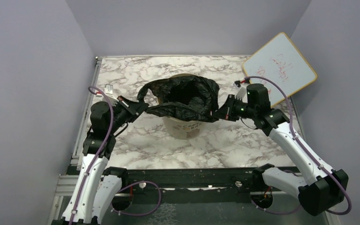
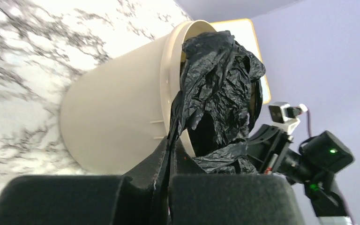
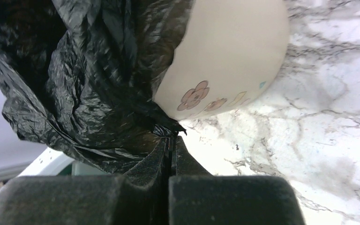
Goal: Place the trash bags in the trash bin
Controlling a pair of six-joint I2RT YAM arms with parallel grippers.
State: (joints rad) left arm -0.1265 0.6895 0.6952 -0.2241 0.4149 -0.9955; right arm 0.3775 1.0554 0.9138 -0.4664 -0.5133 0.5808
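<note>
Top external: trash bag [image 1: 183, 96] stretched over trash bin [image 1: 185, 129], frame centre; left gripper [image 1: 138, 107] and right gripper [image 1: 218, 114] at opposite edges. Left wrist: fingers clamped on plastic — bag at rim. Right wrist: same pinch (bag draped outside wall). Not seated yet.

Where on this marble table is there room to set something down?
Bare marble: the near stretch of table in front of the trash bin, and the far strip behind the bin. Crowded: the middle band, where left gripper and right gripper pinch the trash bag over the bin, and the whiteboard corner.
</note>
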